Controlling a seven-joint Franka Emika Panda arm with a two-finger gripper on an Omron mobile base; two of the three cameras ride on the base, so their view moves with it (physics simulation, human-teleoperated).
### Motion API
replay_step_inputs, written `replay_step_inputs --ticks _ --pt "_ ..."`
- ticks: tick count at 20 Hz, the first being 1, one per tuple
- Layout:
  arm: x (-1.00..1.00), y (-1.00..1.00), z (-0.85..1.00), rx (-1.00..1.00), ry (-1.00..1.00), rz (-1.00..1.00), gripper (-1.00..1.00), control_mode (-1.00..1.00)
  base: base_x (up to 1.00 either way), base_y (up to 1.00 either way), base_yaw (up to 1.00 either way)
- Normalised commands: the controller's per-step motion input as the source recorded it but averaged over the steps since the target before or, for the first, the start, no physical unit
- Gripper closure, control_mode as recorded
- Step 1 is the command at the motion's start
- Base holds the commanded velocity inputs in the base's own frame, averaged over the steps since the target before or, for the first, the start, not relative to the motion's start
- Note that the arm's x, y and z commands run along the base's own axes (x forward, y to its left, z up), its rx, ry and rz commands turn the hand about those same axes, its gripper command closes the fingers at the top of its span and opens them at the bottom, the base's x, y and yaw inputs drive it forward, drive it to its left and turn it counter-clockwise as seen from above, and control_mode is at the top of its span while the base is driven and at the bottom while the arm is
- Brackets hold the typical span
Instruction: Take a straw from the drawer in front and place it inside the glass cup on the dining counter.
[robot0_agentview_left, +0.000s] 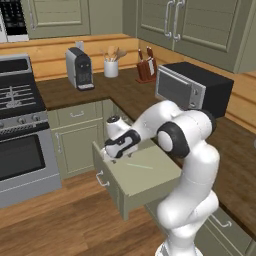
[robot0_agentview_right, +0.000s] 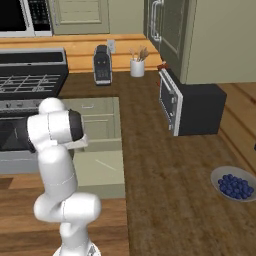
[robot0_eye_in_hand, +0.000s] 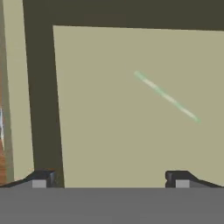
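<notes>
The drawer (robot0_agentview_left: 150, 182) is pulled open, so the straw (robot0_eye_in_hand: 166, 97) is exposed flat on its floor, upper right in the hand view. The gripper (robot0_eye_in_hand: 109, 179) is held wide above, nothing grasped, ready for descent.

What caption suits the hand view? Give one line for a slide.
Open end effector poised above the pulled-out drawer, where the straw lies diagonally on the floor, untouched.

matt sage-green drawer (robot0_agentview_left: 150, 182), pale smooth straw (robot0_eye_in_hand: 166, 97), wood-grain floor (robot0_agentview_left: 55, 222)
</notes>
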Motion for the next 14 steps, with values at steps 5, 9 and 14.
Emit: replay_step_inputs --ticks 5,9,14 --pt "0.50 -0.07 -0.54 0.05 0.00 0.00 -1.00 -1.00 0.00 0.00 0.00" --pt "0.50 0.00 -0.67 0.05 0.03 0.00 -1.00 -1.00 0.00 0.00 0.00" --pt "0.51 0.01 -0.64 0.11 0.09 0.00 -1.00 -1.00 0.00 0.00 0.00"
